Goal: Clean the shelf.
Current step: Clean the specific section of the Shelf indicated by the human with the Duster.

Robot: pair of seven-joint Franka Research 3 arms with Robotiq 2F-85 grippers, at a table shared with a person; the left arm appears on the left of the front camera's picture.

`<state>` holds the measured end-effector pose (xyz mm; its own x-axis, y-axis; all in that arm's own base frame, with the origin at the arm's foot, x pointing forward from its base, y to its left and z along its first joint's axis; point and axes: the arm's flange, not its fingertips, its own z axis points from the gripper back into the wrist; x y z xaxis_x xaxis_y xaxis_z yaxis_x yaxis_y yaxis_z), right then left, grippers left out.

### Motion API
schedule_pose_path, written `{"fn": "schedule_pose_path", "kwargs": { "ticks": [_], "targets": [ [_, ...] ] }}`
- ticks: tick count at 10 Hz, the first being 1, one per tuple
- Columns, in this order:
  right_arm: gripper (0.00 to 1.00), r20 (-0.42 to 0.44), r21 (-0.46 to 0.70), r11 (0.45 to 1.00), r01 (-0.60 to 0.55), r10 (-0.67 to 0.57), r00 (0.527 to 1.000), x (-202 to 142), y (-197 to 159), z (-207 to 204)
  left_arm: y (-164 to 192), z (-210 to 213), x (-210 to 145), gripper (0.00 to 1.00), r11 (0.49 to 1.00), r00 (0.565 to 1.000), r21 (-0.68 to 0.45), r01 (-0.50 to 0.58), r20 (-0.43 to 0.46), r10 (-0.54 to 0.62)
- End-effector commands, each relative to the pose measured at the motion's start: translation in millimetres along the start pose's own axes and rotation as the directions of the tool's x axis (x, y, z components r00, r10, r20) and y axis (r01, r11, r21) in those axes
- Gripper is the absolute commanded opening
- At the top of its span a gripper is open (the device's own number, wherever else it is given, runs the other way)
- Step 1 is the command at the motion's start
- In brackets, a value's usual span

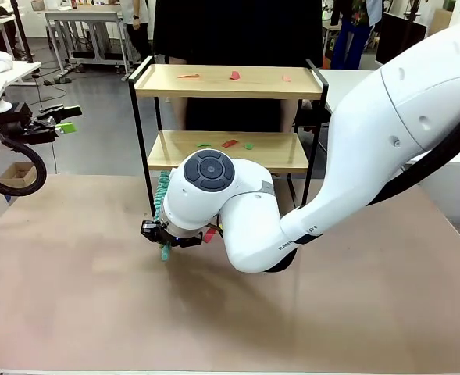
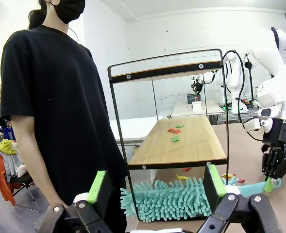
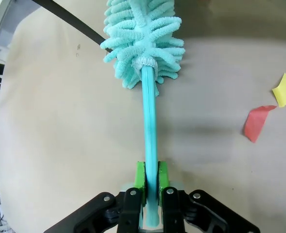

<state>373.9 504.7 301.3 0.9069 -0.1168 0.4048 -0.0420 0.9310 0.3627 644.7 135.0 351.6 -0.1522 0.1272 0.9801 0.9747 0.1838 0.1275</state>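
Two green-padded jaws of the left arm were held wide apart at far left, clear of the shelf. At the centre, the small two-tier shelf of light wooden boards in a thin black metal frame (image 1: 214,84) was stood on the pale brown desk (image 1: 73,297), with small coloured paper scraps (image 1: 234,76) scattered on both boards. The right arm's jaws were clamped on the handle of a turquoise fluffy chenille duster (image 3: 150,136), whose head was laid just beside the shelf's front leg.

Right arm (image 1: 370,141) bars shelf (image 1: 159,81) front; table (image 1: 73,297) left side open.
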Motion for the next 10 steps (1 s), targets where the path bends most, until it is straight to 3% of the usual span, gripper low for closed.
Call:
{"fn": "schedule_pose_path", "kwargs": {
  "ticks": [1, 10],
  "targets": [
    [0.13, -0.037, 0.028, 1.0, 0.013, -0.012, 0.999, 1.8, -5.0, 24.3, -1.0, 0.4, 3.4, 1.0, 1.0, 1.0, 0.002, 0.011, 0.002, -0.011],
    [0.13, -0.153, 0.013, 0.999, 0.035, -0.032, 0.988, 15.8, -17.8, 47.2, -1.0, 0.4, 3.4, 1.0, 1.0, 1.0, 0.002, 0.011, 0.002, -0.011]
  ]
}}
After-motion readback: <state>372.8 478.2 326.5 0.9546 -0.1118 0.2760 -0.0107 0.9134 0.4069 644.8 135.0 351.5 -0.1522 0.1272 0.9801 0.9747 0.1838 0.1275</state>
